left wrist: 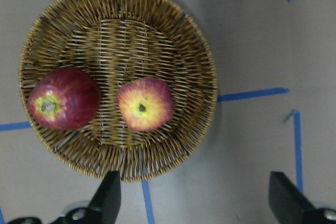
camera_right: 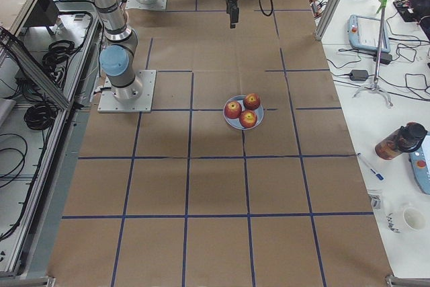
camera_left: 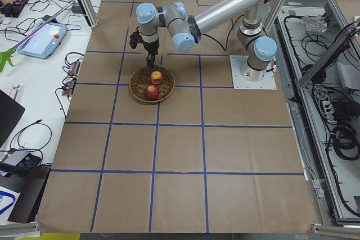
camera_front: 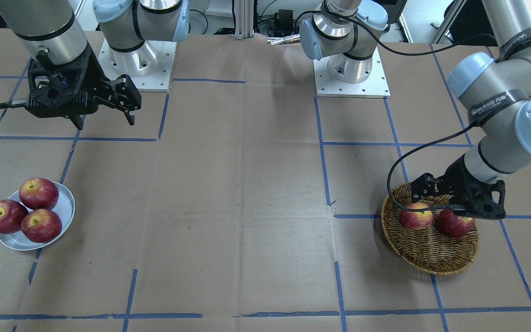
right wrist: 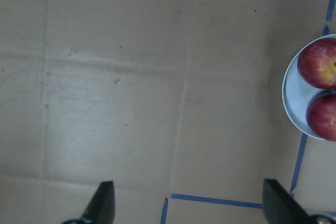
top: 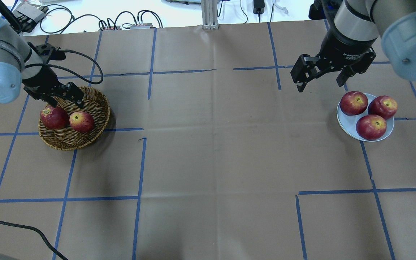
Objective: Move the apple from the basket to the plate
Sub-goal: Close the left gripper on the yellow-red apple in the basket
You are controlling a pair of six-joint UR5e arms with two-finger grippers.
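The paler apple (top: 81,121) (camera_front: 415,216) (left wrist: 145,103), pinkish-red with a yellow stem end, lies in the wicker basket (top: 70,142) (camera_front: 431,263) (left wrist: 131,3) beside a dark-red apple (top: 53,117) (left wrist: 64,98). My left gripper (top: 65,103) (camera_front: 438,198) (left wrist: 194,203) hangs open and empty above the basket's far side, not touching either apple. The white-grey plate (top: 347,121) (camera_front: 65,207) (right wrist: 291,93) holds three deeper red apples (top: 371,127). My right gripper (top: 320,85) (camera_front: 104,122) (right wrist: 191,208) is open and empty, raised above the table beside the plate.
The table is covered in brown paper with blue tape lines (top: 139,162). Both arm bases (camera_front: 351,69) stand at the robot's edge. Cables and boxes (top: 128,21) lie beyond the far edge. A cable (top: 85,61) loops off the left wrist above the basket.
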